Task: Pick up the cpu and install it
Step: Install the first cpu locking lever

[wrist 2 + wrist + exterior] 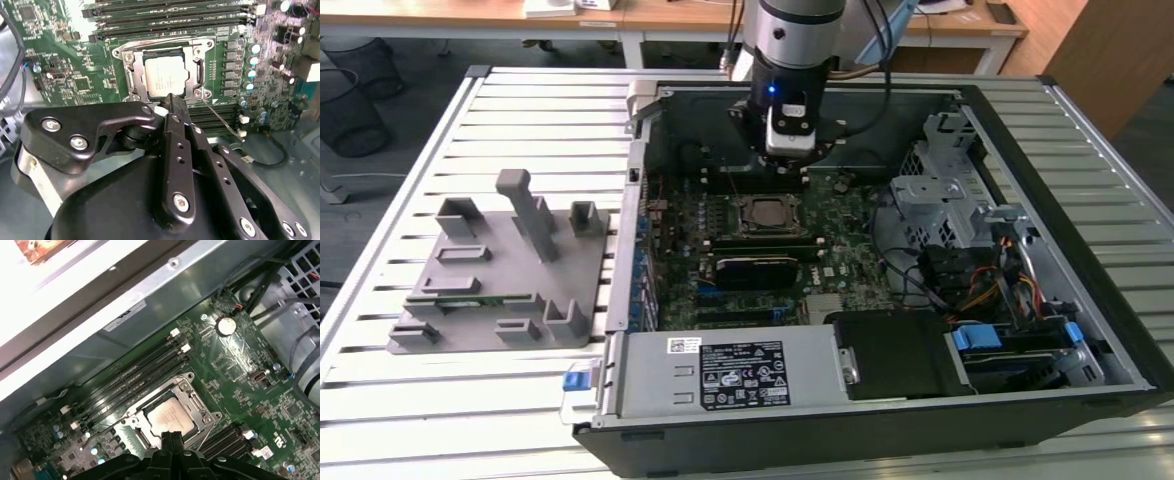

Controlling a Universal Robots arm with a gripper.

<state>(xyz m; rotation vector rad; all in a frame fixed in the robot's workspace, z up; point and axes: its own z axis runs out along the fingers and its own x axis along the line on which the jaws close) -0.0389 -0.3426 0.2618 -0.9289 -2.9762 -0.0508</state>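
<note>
The cpu (pixel 165 77) is a silvery square chip lying flat inside the metal socket frame (pixel 131 75) on the green motherboard; it also shows in the first wrist view as the cpu (pixel 170 419) and in the exterior view as the cpu (pixel 761 214). My gripper (pixel 782 152) hangs inside the computer case above the board, just behind the socket and apart from the chip. In both wrist views the black fingers (pixel 171 439) are pressed together with nothing between them, and the gripper (pixel 170 100) points at the socket's edge.
The open black computer case (pixel 854 420) holds memory slots (pixel 135 375), a drive cage (pixel 947 185), cables (pixel 1014 290) and a power supply (pixel 734 375). A grey plastic holder block (pixel 507 270) stands on the slatted table at the exterior view's left.
</note>
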